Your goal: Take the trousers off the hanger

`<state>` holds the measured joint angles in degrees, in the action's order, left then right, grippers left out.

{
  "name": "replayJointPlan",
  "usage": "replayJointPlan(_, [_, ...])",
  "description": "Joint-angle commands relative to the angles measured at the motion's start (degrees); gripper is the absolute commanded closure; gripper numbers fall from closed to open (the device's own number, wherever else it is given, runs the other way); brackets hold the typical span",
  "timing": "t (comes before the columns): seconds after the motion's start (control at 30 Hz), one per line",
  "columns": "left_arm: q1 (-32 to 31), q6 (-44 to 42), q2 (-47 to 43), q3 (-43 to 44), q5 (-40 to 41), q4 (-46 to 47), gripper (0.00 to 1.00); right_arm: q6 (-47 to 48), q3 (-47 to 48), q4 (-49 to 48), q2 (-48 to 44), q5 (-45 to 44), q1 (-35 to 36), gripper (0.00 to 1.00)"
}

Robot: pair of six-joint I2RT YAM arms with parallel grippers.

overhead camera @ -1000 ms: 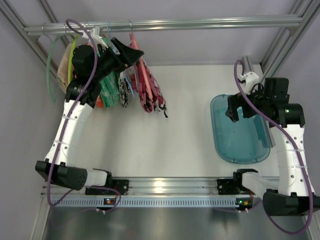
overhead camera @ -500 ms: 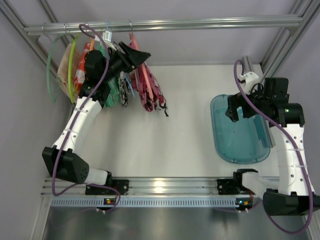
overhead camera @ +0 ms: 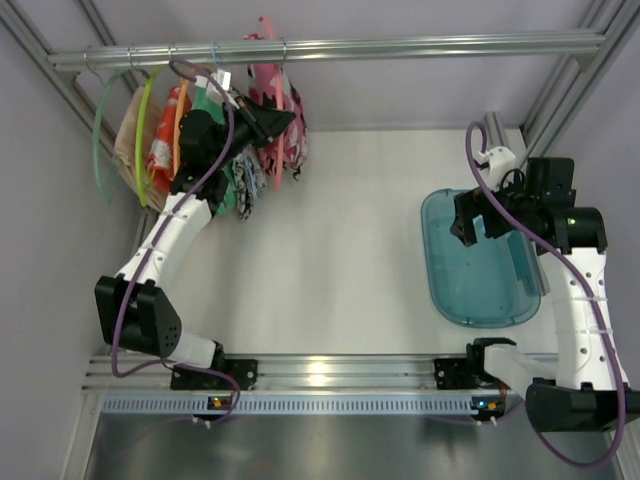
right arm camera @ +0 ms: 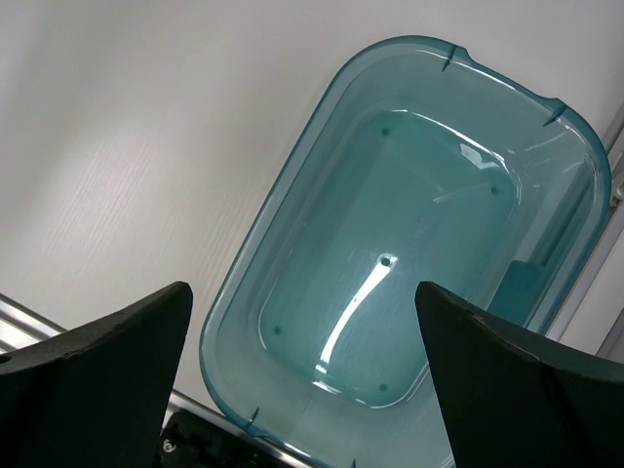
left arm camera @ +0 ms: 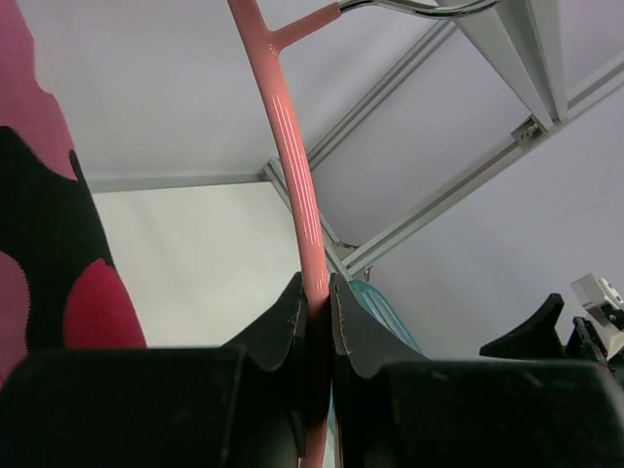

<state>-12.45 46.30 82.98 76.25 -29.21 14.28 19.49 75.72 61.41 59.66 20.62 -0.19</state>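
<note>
Left gripper (left arm camera: 314,292): closed on the hanger (left arm camera: 288,136); the thin salmon-pink arm is pinched between the two black fingers.
Hanger axis: from the jaws the pinched arm runs upward and away, forking near the top into the metal hook (left arm camera: 409,8).
Hook and rail (overhead camera: 400,45): in the top view the hook appears to sit at the rail, though whether it rests on it cannot be told.
Trousers (left arm camera: 44,234): hung on the hanger just beside the left gripper, seen at the left edge of the wrist view as pink cloth with black patches; in the top view they are bunched close under the rail, beside the other hung garments.
Right gripper (right arm camera: 302,288): jaws spread wide and holding nothing, poised above the teal tub (right arm camera: 283,200), well apart from the trousers.
Nearer arm: the left, already on the hanger.
Step judged: the hanger is secured; the trousers are not yet off it.
Next move judged: the cloth must be drawn off along the hanger's arm, away from the left gripper's pinch.
</note>
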Motion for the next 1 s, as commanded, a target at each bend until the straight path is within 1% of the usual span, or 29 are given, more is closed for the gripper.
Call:
replayJointPlan(0.0, [-0.7,-7.8,-1.2,-0.2,-5.0,14.5,1.00,0.7,-0.2,-1.8,-0.5,-0.2,-0.8,0.01])
replayJointPlan(0.2, [-0.7,-11.1,0.6,-2.3,-5.9,22.9,1.00,1.1,-1.0,-1.9,-0.4,-0.7,-0.8,0.01])
replayJointPlan(0.23, [-0.7,-10.8,0.8,-2.5,-5.9,25.3,1.00,1.2,-1.1,-1.8,-0.4,-0.8,-0.8,0.01])
replayJointPlan(0.5, [-0.7,-5.5,0.6,-2.3,-9.6,33.1,1.00,1.5,-1.5,-1.9,-0.4,-1.3,-0.8,0.01])
replayJointPlan(0.67, [-1.3,-7.8,-0.6,-2.2,-11.8,35.0,1.00,1.3,-1.6,-2.2,-0.1,-0.8,-0.8,0.01])
replayJointPlan(0.73, [-1.3,-8.5,-1.0,-2.2,-11.0,35.3,1.00,1.3,-1.4,-2.1,0.2,-0.8,-0.8,0.01])
replayJointPlan(0.97, [-1.5,-9.2,-1.2,0.2,-12.4,36.5,1.00,1.3,-0.8,-1.8,0.4,-1.1,-0.8,0.01])
